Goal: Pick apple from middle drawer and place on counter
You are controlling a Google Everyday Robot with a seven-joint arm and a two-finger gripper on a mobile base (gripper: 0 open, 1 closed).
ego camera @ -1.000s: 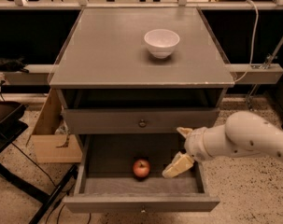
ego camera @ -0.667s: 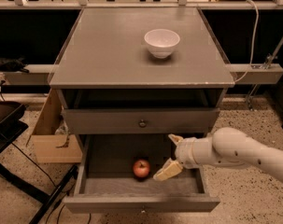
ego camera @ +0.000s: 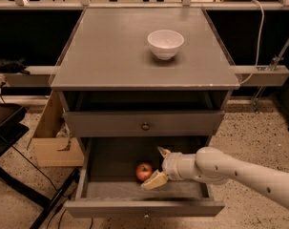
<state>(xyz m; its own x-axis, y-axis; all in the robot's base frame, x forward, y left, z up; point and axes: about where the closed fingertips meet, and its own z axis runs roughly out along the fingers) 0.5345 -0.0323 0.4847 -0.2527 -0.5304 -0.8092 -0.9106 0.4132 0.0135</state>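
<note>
We see the small round red apple [ego camera: 144,171] lying on the pale floor of the wide, shallow grey wooden middle drawer [ego camera: 144,208], which stands pulled out at the bottom of the cabinet. The fruit sits roughly mid-width of the drawer. Just to its right we find the gripper [ego camera: 157,167], reaching into the drawer from the right at the end of a smooth white arm [ego camera: 239,171]. Its two tan fingers [ego camera: 153,181] are spread apart: the lower one runs close under the apple's right side, though we cannot tell whether it touches, and the upper one points up toward the back of the drawer, clear of the fruit.

Above the open drawer we see a closed grey drawer front [ego camera: 110,123] with a dark round knob [ego camera: 145,126]. Over that lies the flat matte grey counter [ego camera: 110,51], where a white ceramic bowl [ego camera: 165,43] stands upright toward the back right. A brown cardboard box [ego camera: 51,140] rests on the speckled floor [ego camera: 258,128] left of the cabinet.
</note>
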